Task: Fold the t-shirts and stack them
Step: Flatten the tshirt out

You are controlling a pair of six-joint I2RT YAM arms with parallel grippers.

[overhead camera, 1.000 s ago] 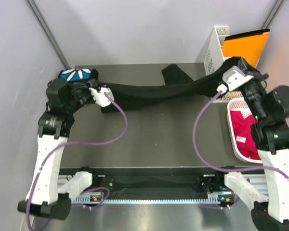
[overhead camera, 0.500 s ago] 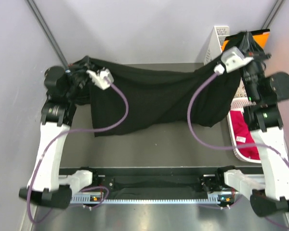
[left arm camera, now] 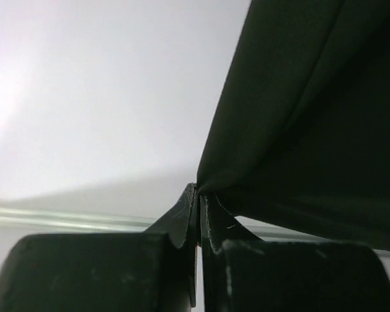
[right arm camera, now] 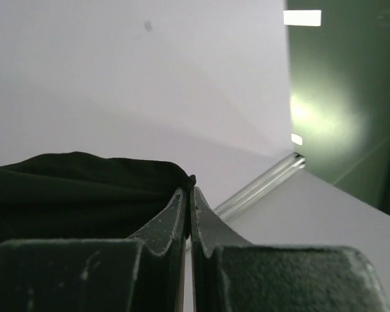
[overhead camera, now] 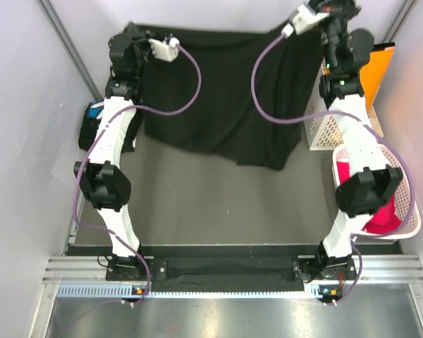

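Pinched fully together, the left fingers [left arm camera: 182, 224] clamp one upper edge of the black t-shirt [overhead camera: 225, 98], and cloth bunches out from their tips toward the right in the wrist view. The right fingers [right arm camera: 174, 214] are closed just as tightly on the opposite upper edge, with a dark fold showing at their tips. Both arms reach high at the far side, well apart, so the shirt hangs between them as a wide sheet in front of the far wall. Its bottom hem is down over the far part of the dark surface [overhead camera: 218, 211]; whether it touches I cannot tell. At the far left, mostly hidden behind the left arm, lies a second t-shirt [overhead camera: 92, 113] with a bit of blue print showing. On the right stand a white perforated bin [overhead camera: 316, 130] and a white basket [overhead camera: 414, 211] holding red cloth [overhead camera: 386, 215].
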